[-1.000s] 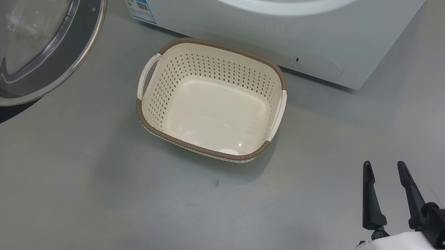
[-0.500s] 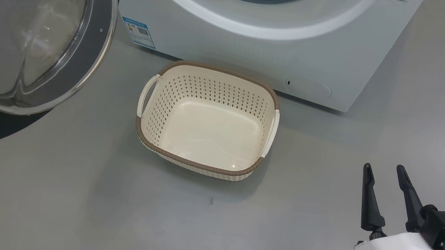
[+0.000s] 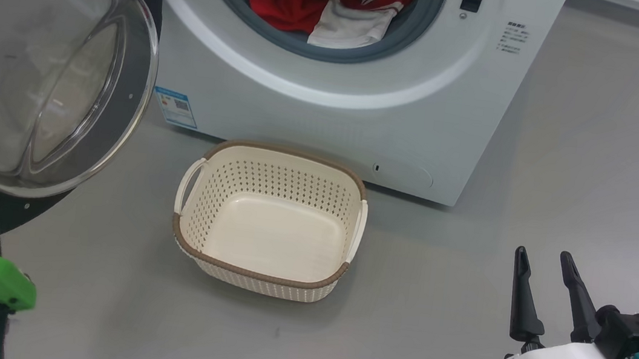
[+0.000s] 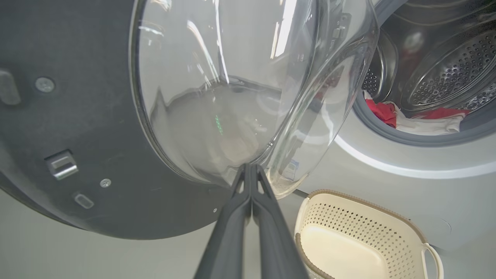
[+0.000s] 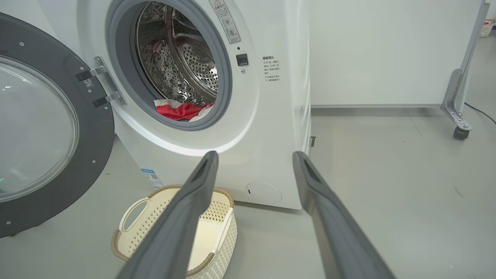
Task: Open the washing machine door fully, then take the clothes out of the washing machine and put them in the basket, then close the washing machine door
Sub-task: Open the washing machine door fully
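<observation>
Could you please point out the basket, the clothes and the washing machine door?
basket [image 3: 259,274], head view, brown front rim.
clothes [image 3: 285,9], head view, red fabric.
washing machine door [image 5: 97,135], right wrist view, dark rim.

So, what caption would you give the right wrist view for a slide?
Washing machine with door swung open, red clothes in the drum, empty basket waiting below.

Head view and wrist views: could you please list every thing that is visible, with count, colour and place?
washing machine: one, white, behind the basket.
washing machine door: one, black rim, clear glass, swung open left of the opening.
clothes: one heap, red and white, inside the drum.
basket: one, cream, brown rim, empty, on the floor.
label: one, blue, machine's lower front.
floor: grey.
panel: one, white, wheeled, beyond the machine.
left gripper: dark, shut, pointing at the door glass.
right gripper: dark, open, right of the basket.
</observation>
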